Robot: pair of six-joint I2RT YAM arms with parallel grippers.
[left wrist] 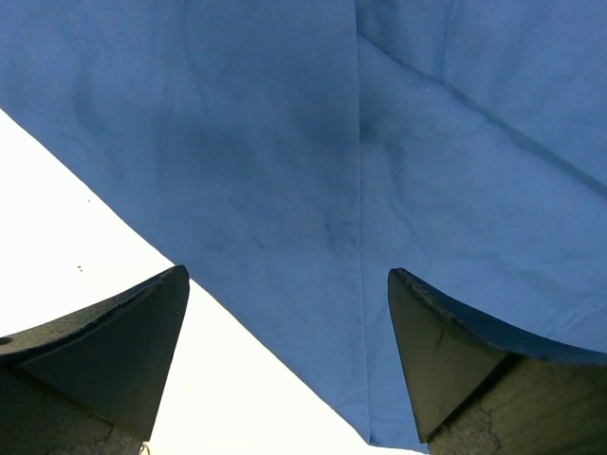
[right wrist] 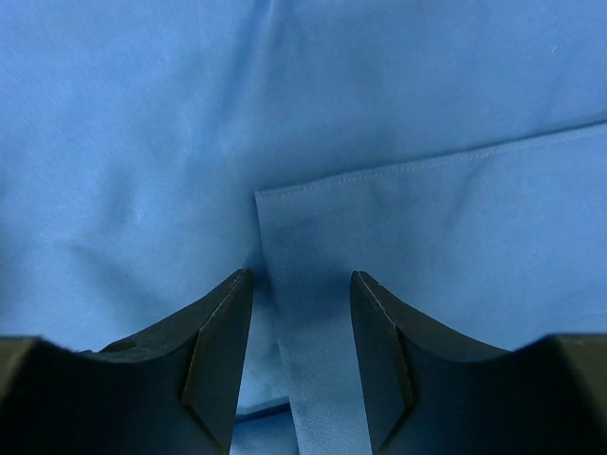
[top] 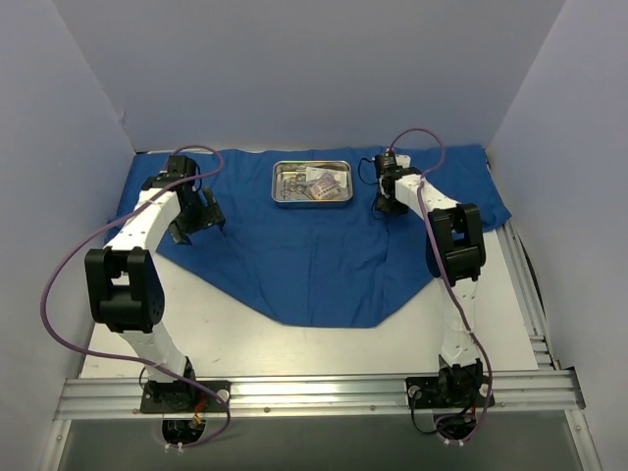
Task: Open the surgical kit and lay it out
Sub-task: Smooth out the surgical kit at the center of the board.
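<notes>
The blue cloth wrap (top: 314, 257) lies opened out flat on the table. The small steel tray (top: 312, 204) sits on it at the back centre, holding silver instruments (top: 290, 184) and small packets (top: 328, 183); I cannot tell them apart singly. My left gripper (top: 196, 218) (left wrist: 286, 273) is open and empty, just above the cloth's left edge (left wrist: 285, 190). My right gripper (top: 388, 201) (right wrist: 300, 275) is open just right of the tray. A folded hem of the cloth (right wrist: 313, 313) runs between its fingers, not clamped.
The white table top (top: 235, 339) shows in front of the cloth's pointed near corner and under the left gripper (left wrist: 57, 237). Grey walls close in the back and sides. A metal rail (top: 314, 392) runs along the near edge by the arm bases.
</notes>
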